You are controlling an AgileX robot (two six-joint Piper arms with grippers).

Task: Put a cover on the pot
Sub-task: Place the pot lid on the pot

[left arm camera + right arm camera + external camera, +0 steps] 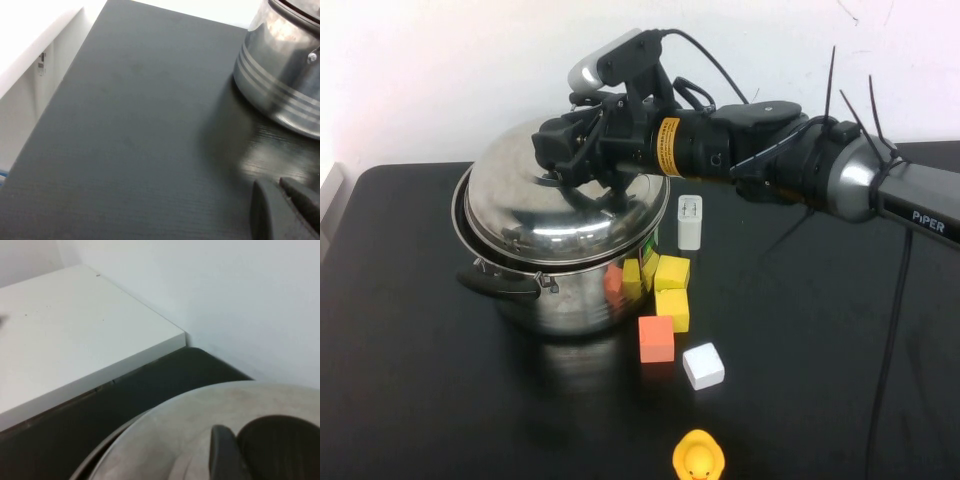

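The large shiny steel pot point(570, 295) with black side handles stands at the table's left-middle; its wall also shows in the left wrist view point(280, 75). The domed steel lid point(530, 215) lies on the pot's rim, slightly tilted and offset. My right gripper point(570, 160) is over the lid's centre, partly open at its black knob point(280, 445), with one finger point(222, 455) against the knob. The knob is hidden in the high view. My left gripper point(286, 192) is shut and empty, well above the black table beside the pot, and is out of the high view.
Just right of the pot are a white charger point(689, 221), two yellow blocks point(671, 272), an orange block point(656, 338) and a white block point(703, 365). A yellow duck point(698, 457) is at the front edge. A white shelf point(75, 340) borders the table.
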